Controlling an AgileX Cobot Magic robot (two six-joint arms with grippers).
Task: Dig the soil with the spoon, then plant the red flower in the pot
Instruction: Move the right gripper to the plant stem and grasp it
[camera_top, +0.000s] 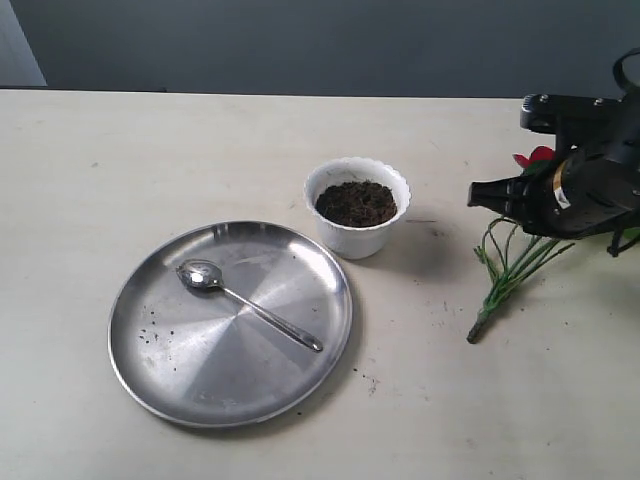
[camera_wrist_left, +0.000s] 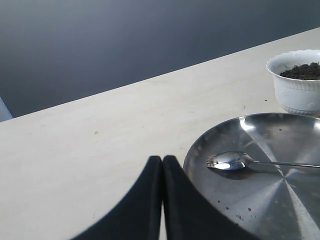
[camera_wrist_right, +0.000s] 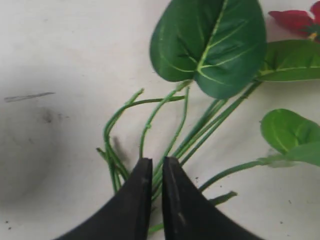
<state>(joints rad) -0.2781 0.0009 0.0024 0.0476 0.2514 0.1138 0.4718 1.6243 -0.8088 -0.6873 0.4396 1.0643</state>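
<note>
We are seeing the flower (camera_top: 505, 280) lying on the table (camera_top: 150, 150) to the right of the pot (camera_top: 357, 207), its long axis slanting: the cut stem end is pointing toward the near left, the leaves and a red bloom lying away to the far right under our right arm. The spoon (camera_top: 245, 301) is lying in the plate (camera_top: 160, 380), bowl toward the far left, handle running to the near right. The soil (camera_top: 356, 203) is sitting in the pot.

Our right gripper (camera_wrist_right: 153, 167) is hovering over the stems, its fingers (camera_wrist_right: 176, 200) nearly pressed together with only a slit between them; we cannot tell whether they are pinching a stem. Our left gripper (camera_wrist_left: 162, 165) is holding nothing, fingers (camera_wrist_left: 142, 210) pressed together, high above the table, away from the plate.
</note>
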